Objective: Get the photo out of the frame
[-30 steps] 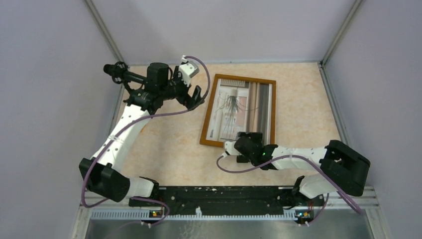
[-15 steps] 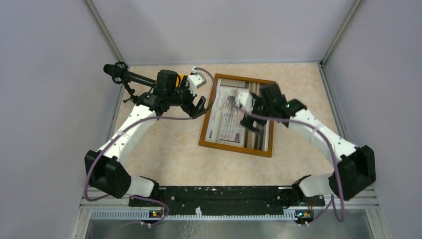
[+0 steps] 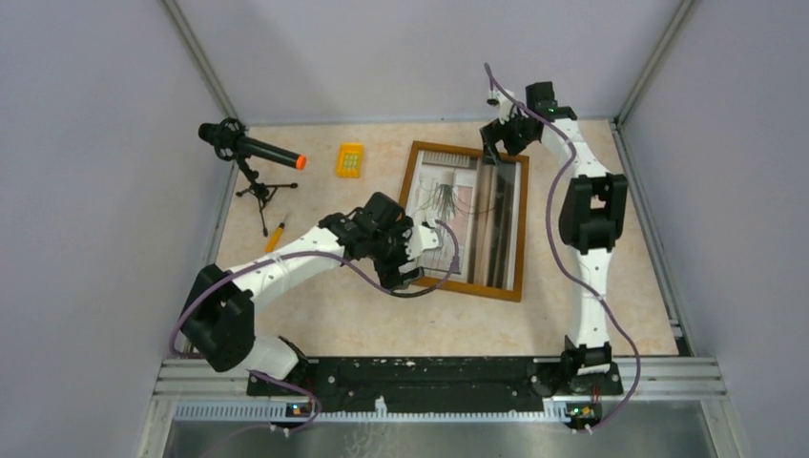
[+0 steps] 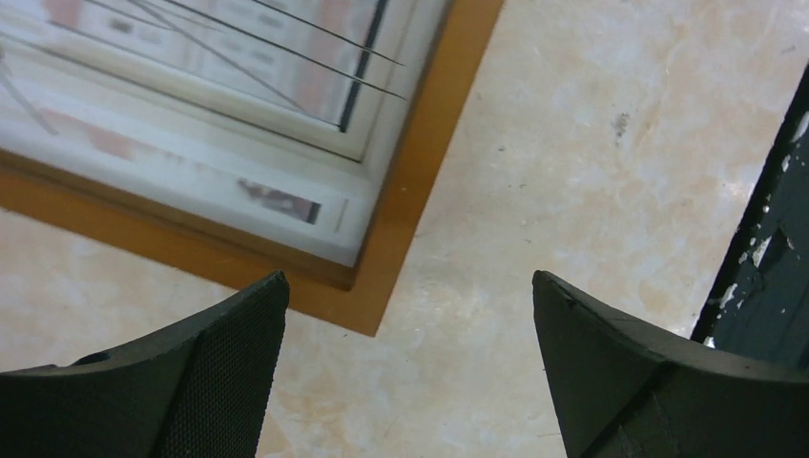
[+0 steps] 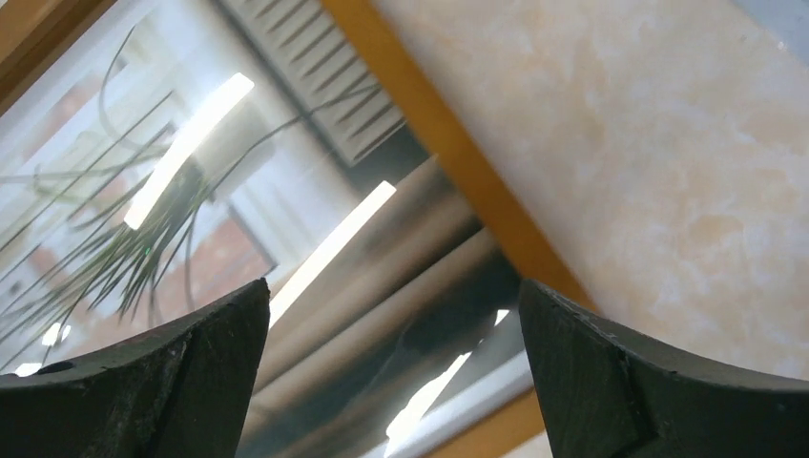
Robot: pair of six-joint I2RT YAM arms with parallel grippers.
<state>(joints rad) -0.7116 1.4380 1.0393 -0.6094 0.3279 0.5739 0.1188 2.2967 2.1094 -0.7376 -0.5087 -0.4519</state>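
The frame lies face up on the table, with the photo of a spiky plant inside it behind reflective glazing. My left gripper is open and empty, hovering over the frame's near-left corner. In the left wrist view its fingers straddle bare table just off the frame corner, with the photo above. My right gripper is open and empty above the frame's far-right corner. The right wrist view shows the photo's beige bands and the frame rim under the gripper.
A black telescope on a small tripod with an orange tip stands at the far left. A yellow block and an orange pen lie left of the frame. A black rail runs along the near edge and also shows in the left wrist view.
My left gripper has moved from beside the frame's far-left side to its near-left corner. My right arm has swung from the frame's near edge, across it, to the far-right corner.
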